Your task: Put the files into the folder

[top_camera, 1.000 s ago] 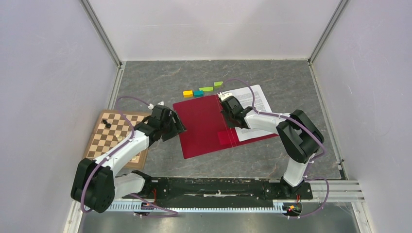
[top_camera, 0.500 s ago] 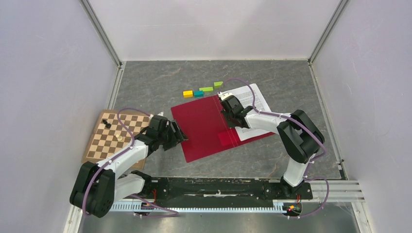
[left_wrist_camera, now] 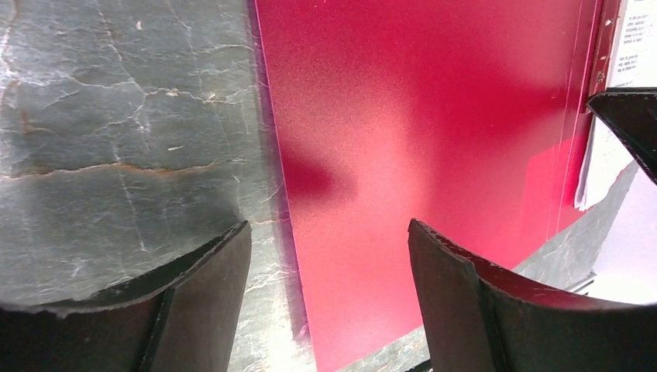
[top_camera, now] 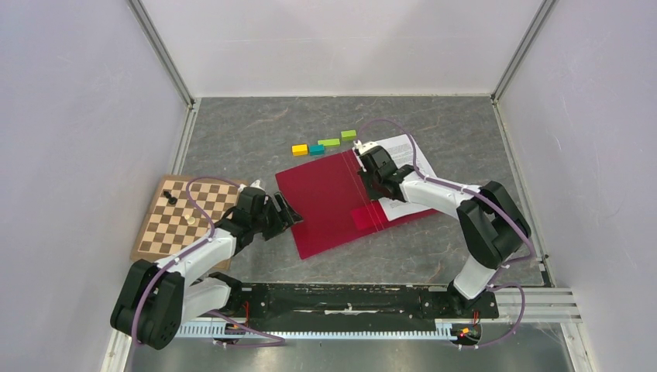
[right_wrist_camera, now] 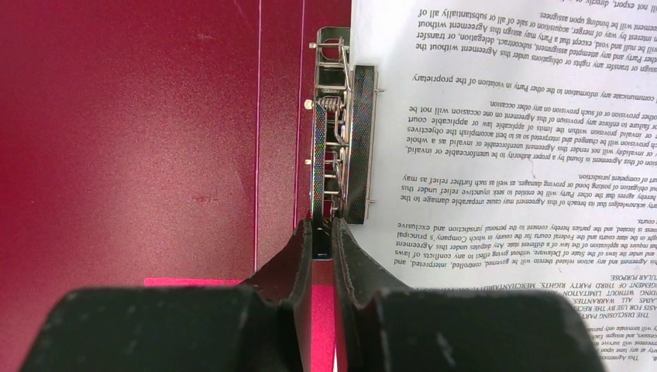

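Top camera overhead; both wrist cameras close, sharing folder [top_camera: 329, 205].

A robotics lab test cell: plain pale panel walls [top_camera: 77, 116] in aluminium framing [top_camera: 161, 53] enclose a grey stone-patterned table [top_camera: 248, 132], with two cabled robot arms [top_camera: 197, 252] bolted to a black rail [top_camera: 349, 298].

Crimson folder [top_camera: 329, 203] open flat, metal clip [right_wrist_camera: 341, 132] at spine, white printed files [top_camera: 408, 159] on its right half

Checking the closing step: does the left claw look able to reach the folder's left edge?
Probably yes: the left claw is open and straddles the folder's bare left edge, with nothing lying in the way.
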